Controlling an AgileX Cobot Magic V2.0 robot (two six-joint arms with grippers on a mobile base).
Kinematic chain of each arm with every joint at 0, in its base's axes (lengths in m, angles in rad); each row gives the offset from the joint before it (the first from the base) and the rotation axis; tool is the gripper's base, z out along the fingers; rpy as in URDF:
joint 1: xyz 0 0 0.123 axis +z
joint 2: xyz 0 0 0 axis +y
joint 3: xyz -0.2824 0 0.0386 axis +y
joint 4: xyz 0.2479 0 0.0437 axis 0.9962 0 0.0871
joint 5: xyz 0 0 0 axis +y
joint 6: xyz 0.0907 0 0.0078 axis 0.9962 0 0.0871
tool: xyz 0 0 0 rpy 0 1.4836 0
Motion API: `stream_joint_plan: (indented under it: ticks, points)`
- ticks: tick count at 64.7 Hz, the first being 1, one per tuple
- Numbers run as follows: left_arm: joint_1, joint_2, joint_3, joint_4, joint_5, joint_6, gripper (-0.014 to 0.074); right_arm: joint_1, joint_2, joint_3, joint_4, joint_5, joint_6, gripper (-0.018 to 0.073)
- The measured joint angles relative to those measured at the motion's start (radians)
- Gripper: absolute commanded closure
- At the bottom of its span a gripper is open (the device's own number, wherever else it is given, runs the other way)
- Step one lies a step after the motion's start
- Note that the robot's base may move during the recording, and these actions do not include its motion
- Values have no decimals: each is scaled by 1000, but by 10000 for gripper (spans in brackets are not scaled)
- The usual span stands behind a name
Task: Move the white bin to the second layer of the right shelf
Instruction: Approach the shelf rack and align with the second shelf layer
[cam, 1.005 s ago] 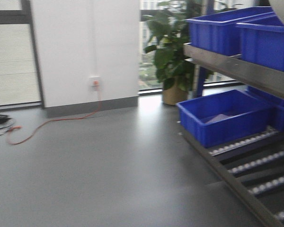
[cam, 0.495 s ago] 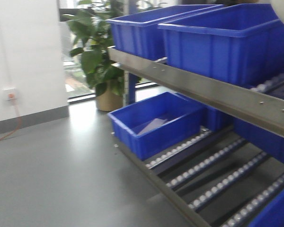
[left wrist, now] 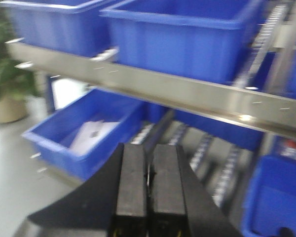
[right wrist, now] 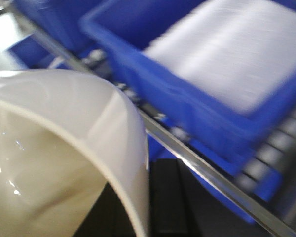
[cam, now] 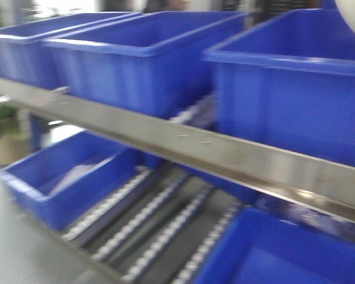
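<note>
Right tool (right wrist: 163,210) holds white bin (right wrist: 64,148), inside visible wrist view only; left tool (left wrist: 148,187) pinched together, empty.

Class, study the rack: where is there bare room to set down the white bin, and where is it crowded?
Free for the white bin: the bare roller tracks on the lower level, between the left crate and the bottom-right crate. Crowded: the upper level, three blue crates behind the steel rail, only a narrow roller gap.
</note>
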Motion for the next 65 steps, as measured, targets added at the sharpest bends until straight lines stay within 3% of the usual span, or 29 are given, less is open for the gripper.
stream_joint_plan:
  ticks: [65]
  points:
    - [0, 0, 0, 0, 0, 0, 512, 0, 0, 0, 0, 5, 0, 501]
